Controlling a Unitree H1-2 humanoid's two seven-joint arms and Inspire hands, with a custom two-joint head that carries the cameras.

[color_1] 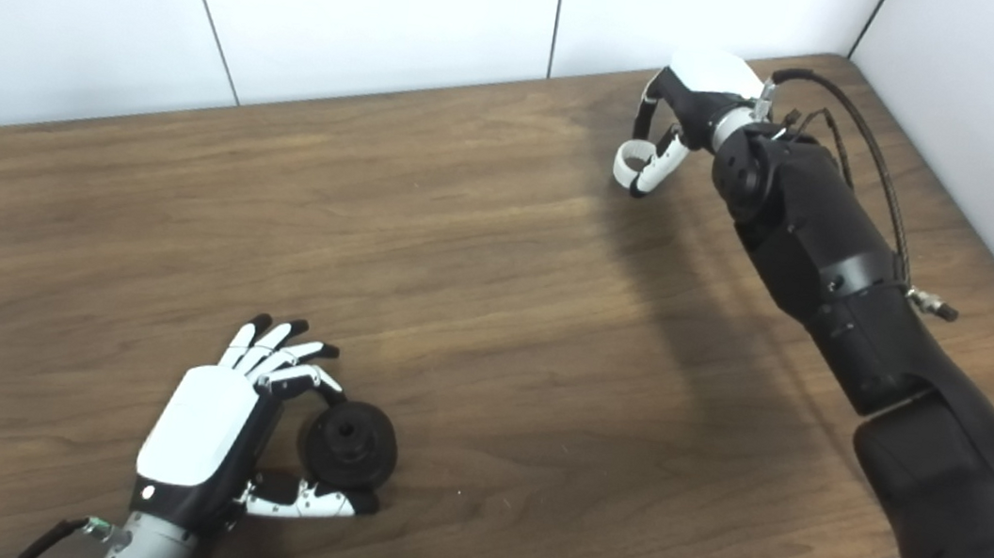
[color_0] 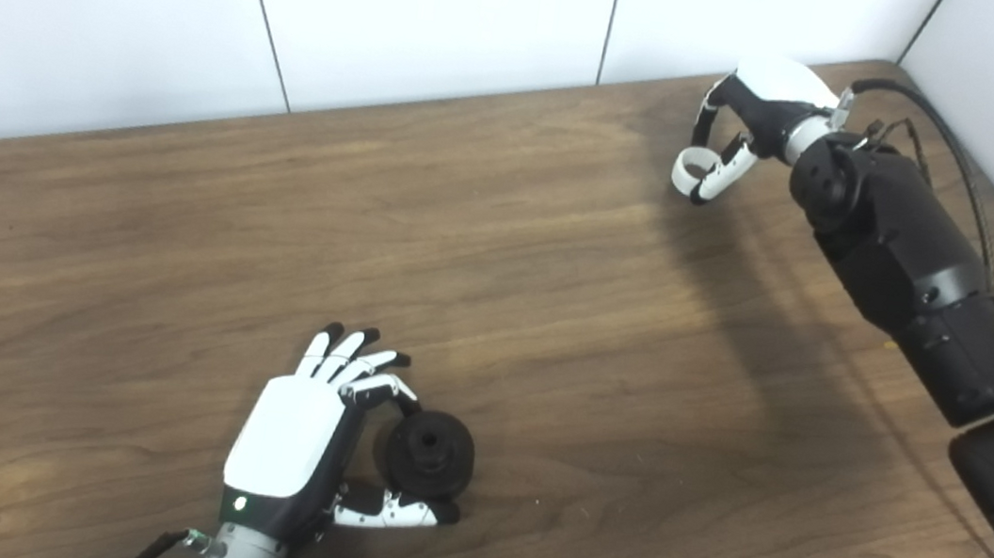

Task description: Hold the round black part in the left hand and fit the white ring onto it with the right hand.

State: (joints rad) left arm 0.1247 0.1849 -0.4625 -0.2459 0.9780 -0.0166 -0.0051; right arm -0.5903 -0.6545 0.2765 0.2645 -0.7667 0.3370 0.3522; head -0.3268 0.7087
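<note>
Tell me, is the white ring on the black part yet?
Not yet. The white ring is in the right hand at the far corner; the round black part sits by the left hand.

Both head cams look steeply down and forward over the bench [color_0: 500,251] toward the white wall panels [color_1: 350,5], from fairly close. They sit side by side, so they share nearly the whole benchtop; everything sits further left in the right eye view.
</note>
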